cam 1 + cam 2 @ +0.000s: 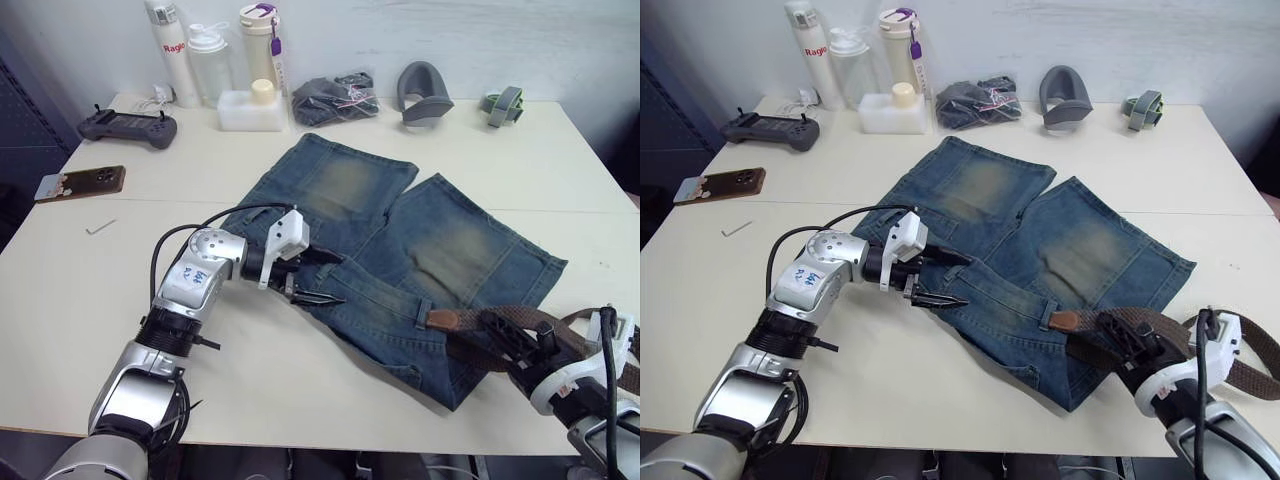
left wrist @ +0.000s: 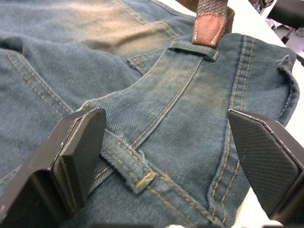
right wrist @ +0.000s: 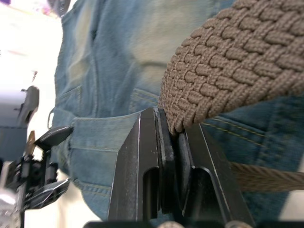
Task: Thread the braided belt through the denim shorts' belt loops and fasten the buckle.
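Shorts: mid-blue faded denim shorts (image 1: 400, 250) lie flat on the cream table (image 1: 560, 170), waistband toward the robot.
Belt: dark-brown braided belt (image 1: 520, 325) at the shorts' right waistband end; its tan leather tip (image 2: 208, 29) is just at the mouth of one denim belt loop (image 2: 192, 47).
Right gripper (image 3: 173, 142): clamped on the belt.
Left gripper (image 1: 318, 283): fingers apart, over the waistband beside the next loop (image 2: 128, 168).
Step advice: likely feed the tip low and flat along the waistband; left pins the denim so the loop stays open.
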Controlling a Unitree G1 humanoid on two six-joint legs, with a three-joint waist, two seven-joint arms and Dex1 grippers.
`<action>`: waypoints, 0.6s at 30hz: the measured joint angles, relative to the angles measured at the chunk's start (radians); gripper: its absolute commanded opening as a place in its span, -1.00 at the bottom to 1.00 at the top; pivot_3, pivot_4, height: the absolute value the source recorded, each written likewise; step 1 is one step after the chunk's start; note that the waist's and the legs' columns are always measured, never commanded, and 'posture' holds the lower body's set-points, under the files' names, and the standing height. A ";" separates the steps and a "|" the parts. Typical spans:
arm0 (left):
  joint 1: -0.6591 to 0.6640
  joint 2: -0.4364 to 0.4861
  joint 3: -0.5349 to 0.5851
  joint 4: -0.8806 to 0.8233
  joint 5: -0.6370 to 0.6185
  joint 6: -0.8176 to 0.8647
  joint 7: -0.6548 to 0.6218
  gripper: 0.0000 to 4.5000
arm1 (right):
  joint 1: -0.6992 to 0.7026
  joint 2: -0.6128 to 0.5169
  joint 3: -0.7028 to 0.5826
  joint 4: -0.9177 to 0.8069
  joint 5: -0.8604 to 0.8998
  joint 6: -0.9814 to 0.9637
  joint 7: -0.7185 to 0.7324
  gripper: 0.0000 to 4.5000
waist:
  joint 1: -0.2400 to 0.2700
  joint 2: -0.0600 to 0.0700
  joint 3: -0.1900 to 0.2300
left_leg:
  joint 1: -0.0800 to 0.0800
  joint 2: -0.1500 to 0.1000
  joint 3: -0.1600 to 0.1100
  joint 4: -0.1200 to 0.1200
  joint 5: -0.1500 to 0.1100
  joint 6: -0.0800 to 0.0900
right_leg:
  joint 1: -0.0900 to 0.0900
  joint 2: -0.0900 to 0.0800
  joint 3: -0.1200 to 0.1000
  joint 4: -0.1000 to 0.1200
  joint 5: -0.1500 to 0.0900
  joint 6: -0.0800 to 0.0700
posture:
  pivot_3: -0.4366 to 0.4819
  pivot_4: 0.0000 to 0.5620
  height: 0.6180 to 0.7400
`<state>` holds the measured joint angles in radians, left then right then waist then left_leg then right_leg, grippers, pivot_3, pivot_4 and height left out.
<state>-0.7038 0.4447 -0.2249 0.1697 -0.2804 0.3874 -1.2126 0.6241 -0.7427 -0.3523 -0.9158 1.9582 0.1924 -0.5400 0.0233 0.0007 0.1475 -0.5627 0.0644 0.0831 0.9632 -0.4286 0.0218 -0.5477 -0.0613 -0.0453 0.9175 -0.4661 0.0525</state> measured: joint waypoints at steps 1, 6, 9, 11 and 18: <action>0.001 0.000 0.000 0.000 0.000 0.000 0.001 0.99 | 0.000 0.000 -0.001 0.000 0.000 -0.002 -0.006 -1.00 | 0.000 0.000 0.000 | 0.000 0.000 0.000 0.000 0.000 0.000 | 0.000 0.000 0.000 0.000 0.000 0.000 | -0.05 -0.47 -0.49; 0.007 0.000 0.000 -0.003 0.000 0.000 0.011 0.99 | -0.042 -0.020 0.006 0.000 0.000 -0.014 -0.033 -1.00 | 0.000 0.000 0.000 | 0.000 0.000 0.000 0.000 0.000 0.000 | 0.000 0.000 0.000 0.000 0.000 0.000 | -0.05 -0.47 -0.49; 0.011 -0.001 0.000 -0.006 0.000 0.000 0.016 0.99 | -0.075 -0.039 0.039 0.000 0.001 -0.015 -0.059 -1.00 | 0.000 0.000 0.000 | 0.000 0.000 0.000 0.000 0.000 0.000 | 0.000 0.000 0.000 0.001 0.000 0.000 | -0.05 -0.47 -0.49; 0.013 0.000 0.001 -0.008 0.000 0.000 0.019 0.99 | -0.102 -0.042 0.058 0.000 0.000 -0.016 -0.082 -1.00 | 0.000 0.000 0.000 | 0.000 0.000 0.000 0.000 0.000 0.000 | 0.000 0.000 0.000 0.001 0.000 0.000 | -0.05 -0.47 -0.49; 0.022 0.002 0.004 -0.023 0.000 0.001 0.023 0.99 | -0.208 -0.051 0.136 0.000 0.001 -0.021 -0.174 -1.00 | -0.001 0.000 0.000 | 0.000 0.000 0.000 0.001 0.000 0.000 | 0.000 0.000 0.000 0.002 0.000 0.000 | -0.05 -0.47 -0.49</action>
<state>-0.6820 0.4471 -0.2213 0.1463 -0.2804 0.3881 -1.1894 0.4156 -0.7936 -0.2164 -0.9158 1.9588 0.1717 -0.7140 0.0225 0.0007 0.1475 -0.5626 0.0645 0.0832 0.9639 -0.4285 0.0217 -0.5481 -0.0611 -0.0452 0.9192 -0.4659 0.0529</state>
